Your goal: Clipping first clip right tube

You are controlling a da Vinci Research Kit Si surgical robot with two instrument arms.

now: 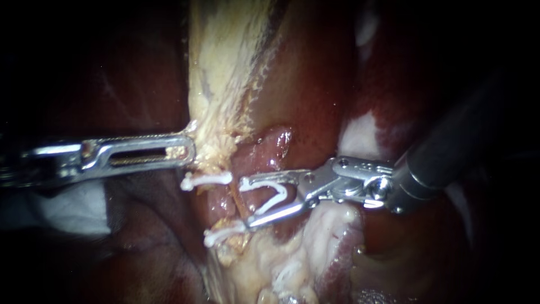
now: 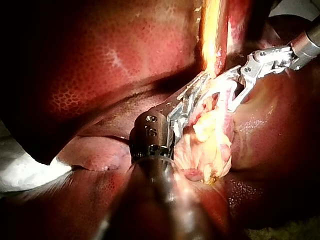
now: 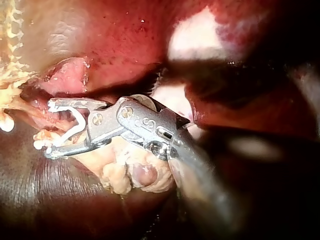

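Endoscope view, with both wrist views for comparison. My left instrument [image 1: 185, 151] enters from the left. Its slotted jaws lie together on the edge of a pale yellow tissue band [image 1: 219, 73] that runs upward between dark red surfaces. The left wrist view shows the same hold [image 2: 200, 84], with the toothed edge of the jaws pressed against the band. The mottled liver [image 2: 100, 65] lies beside the shaft.

My right instrument [image 1: 245, 202] enters from the right. Its jaws stand wide apart and carry a white clip [image 1: 278, 194], which is still spread in a V. One leg of the clip rests against each jaw. The right wrist view confirms this [image 3: 50, 129]: the clip [image 3: 80, 125] arches from one jaw to the other.

The tube [image 1: 237, 198], a thin orange-yellow strand, crosses the mouth of the jaws, between their tips. I cannot tell whether the clip touches it.

Two closed white clips lie just beyond the jaw tips. The upper placed clip [image 1: 205, 180] sits just below the left instrument's jaw tips. The lower placed clip [image 1: 222, 233] sits against the tip of the lower right jaw.

Lumpy pale fat [image 1: 281, 259] lies beneath the right instrument. A white cloth [image 1: 73, 208] shows under the left shaft.
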